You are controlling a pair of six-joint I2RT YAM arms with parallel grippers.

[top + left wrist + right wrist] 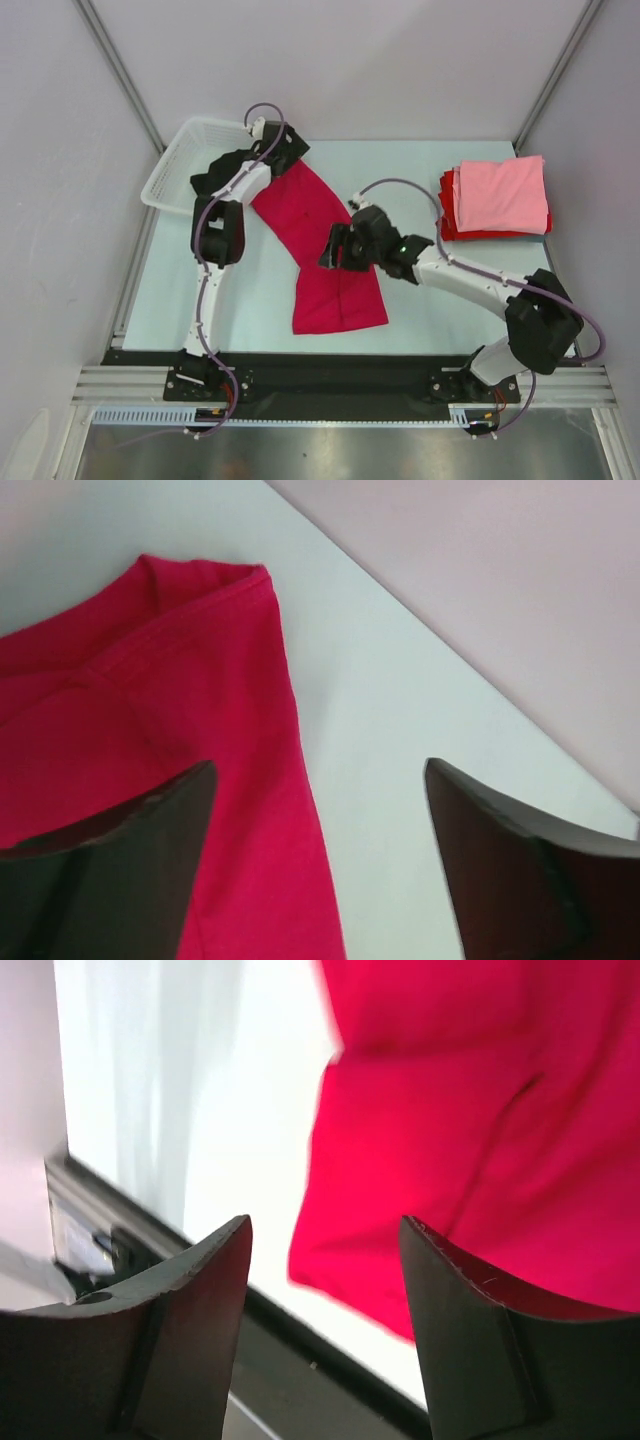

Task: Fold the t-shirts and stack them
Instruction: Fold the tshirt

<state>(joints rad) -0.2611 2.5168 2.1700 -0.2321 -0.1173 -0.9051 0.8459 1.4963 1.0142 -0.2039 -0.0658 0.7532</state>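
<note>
One crimson t-shirt [322, 255] is lying as a long strip mid-frame; we are judging it soft and limp, best pinched at its corners. Nothing is blocking us: the basket [172, 162] upper left and folded stack [497, 197] upper right are sitting clear, and the left gripper [320, 780] and right gripper [325, 1230] are hovering over the cloth, fingers apart, empty.

Bare table [415, 165] lies open between the crimson t-shirt [340, 300] and the folded stack [497, 197] at far right. The white basket [172, 165] blocks the far-left corner.
</note>
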